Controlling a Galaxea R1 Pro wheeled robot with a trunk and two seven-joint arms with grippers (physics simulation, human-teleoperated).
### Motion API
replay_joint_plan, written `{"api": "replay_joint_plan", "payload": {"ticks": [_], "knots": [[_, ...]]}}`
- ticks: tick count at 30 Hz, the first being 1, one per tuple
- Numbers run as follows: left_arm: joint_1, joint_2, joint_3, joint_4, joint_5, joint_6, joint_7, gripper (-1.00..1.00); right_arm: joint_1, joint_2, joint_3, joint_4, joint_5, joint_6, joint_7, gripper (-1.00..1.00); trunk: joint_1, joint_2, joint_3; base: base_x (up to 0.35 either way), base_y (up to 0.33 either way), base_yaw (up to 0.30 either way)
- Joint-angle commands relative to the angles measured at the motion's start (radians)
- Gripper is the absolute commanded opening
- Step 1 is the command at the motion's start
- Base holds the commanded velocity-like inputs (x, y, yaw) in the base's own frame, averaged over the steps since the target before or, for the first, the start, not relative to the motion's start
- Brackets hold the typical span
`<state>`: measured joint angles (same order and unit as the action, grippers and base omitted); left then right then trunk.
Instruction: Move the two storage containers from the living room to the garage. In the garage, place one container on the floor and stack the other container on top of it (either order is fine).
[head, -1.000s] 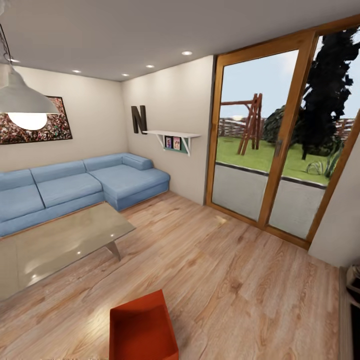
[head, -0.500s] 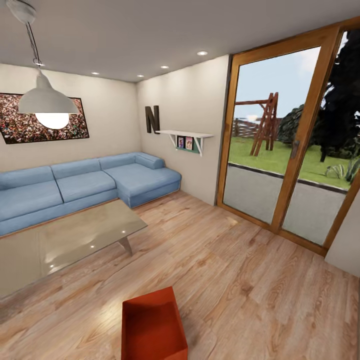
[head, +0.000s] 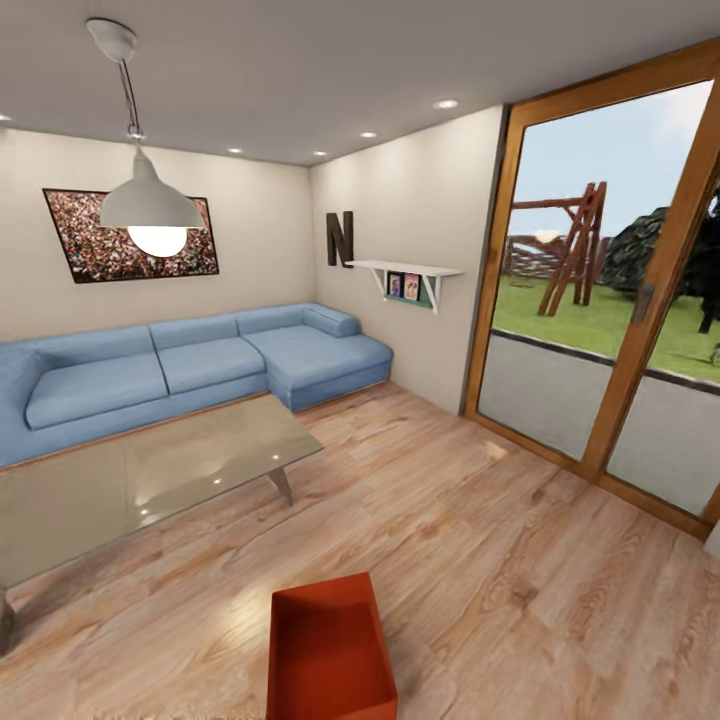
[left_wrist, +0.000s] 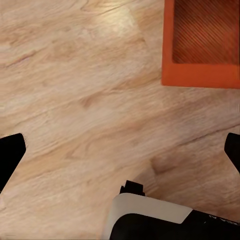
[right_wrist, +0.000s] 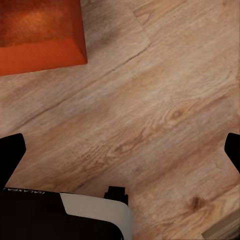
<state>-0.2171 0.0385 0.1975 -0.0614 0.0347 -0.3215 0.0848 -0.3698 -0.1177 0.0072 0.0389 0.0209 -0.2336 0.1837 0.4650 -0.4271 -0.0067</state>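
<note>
Now, going left to right in the head view, we see a framed picture (head: 130, 235) on the far wall with a pendant lamp (head: 150, 200) hanging in front of it, and below them a blue corner sofa (head: 190, 365) along the wall. Before the sofa stands a glass coffee table (head: 140, 480) on the wood-plank floor (head: 480, 560). Just past the table's near corner sits one storage container (head: 330, 650), orange-red and lidless (its open top faces up), resting on the planks at the lower middle of the view. Farther right are a dark letter N (head: 340, 238), a white wall shelf (head: 410, 272) and a wood-framed glass door (head: 610, 290).

Our left gripper (left_wrist: 120, 150) hangs over bare planks with its jaws spread wide, holding nothing; the container (left_wrist: 202, 45) lies near it. Our right gripper (right_wrist: 120, 150) likewise has its jaws wide apart and empty, with the container (right_wrist: 40, 35) close by on the floor.
</note>
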Motion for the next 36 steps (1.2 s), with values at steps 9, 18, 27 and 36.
{"api": "replay_joint_plan", "payload": {"ticks": [9,18,27,36], "knots": [[-0.001,0.0,0.0,0.002,0.004,-0.004,0.001,1.0,-0.001,0.0,0.0,0.004,0.004,-0.007,0.002,1.0,0.0,-0.001,-0.001,0.0,0.0,0.264],[-0.001,0.0,0.0,0.002,0.004,-0.002,0.001,1.0,-0.001,0.0,0.0,0.004,0.004,-0.007,0.002,1.0,0.0,-0.001,-0.001,0.004,0.0,0.264],[-0.001,0.0,0.0,0.002,0.003,-0.002,0.001,1.0,-0.001,0.0,0.0,0.004,0.004,-0.007,0.002,1.0,0.0,-0.001,-0.001,0.24,0.0,0.264],[-0.001,0.001,0.0,0.002,0.004,-0.002,0.001,1.0,-0.001,0.0,0.0,0.004,0.003,-0.008,0.003,1.0,0.0,-0.001,-0.001,0.141,0.0,0.073]]}}
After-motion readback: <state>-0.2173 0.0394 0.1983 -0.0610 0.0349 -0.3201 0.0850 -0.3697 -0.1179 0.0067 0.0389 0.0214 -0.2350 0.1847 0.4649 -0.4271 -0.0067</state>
